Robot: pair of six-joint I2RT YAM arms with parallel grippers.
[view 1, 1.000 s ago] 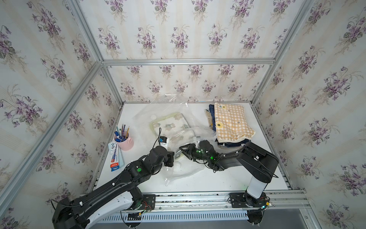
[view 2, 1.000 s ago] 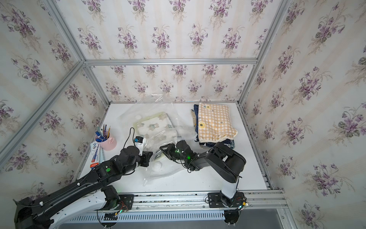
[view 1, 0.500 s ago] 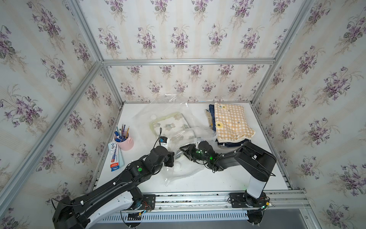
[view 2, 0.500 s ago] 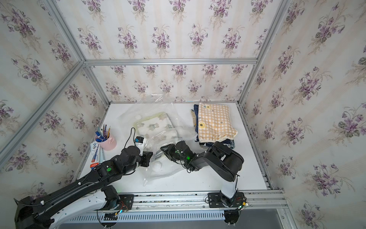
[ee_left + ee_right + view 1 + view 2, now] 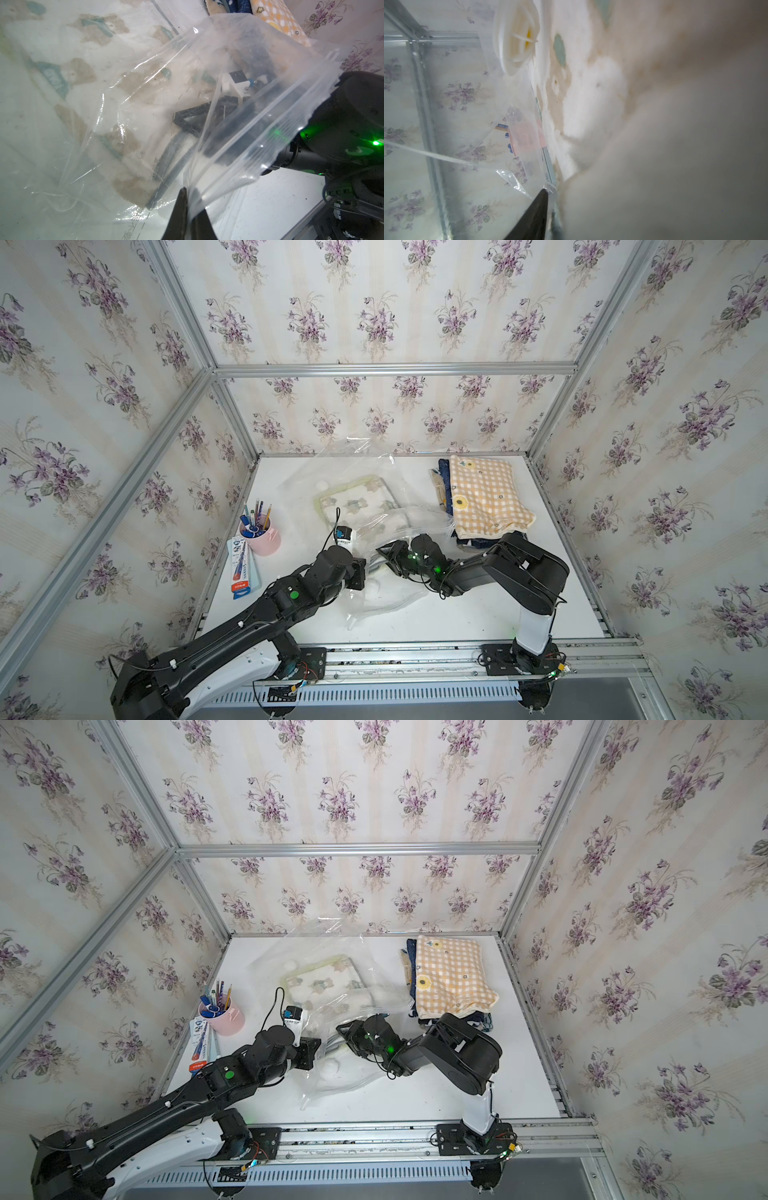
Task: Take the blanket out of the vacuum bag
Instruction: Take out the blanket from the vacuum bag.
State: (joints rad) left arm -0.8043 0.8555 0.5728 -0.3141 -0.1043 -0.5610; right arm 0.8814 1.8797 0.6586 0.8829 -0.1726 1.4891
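My left end effector (image 5: 188,192) is clamped on the near mouth edge of the vacuum bag (image 5: 376,472). My right end effector (image 5: 384,552) is inside the mouth; its jaws are part open. The blanket (image 5: 357,499) lies in the bag, left of centre on the table (image 5: 457,614). Step in hand: reach-in. Next move calls for a firm grip on the blanket, then a pull nearward.

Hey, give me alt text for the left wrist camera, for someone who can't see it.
The left gripper pinches the zip edge of the clear vacuum bag. Through the plastic, the right gripper reaches inside over a white bear-print blanket. A yellow checked cloth shows beyond.
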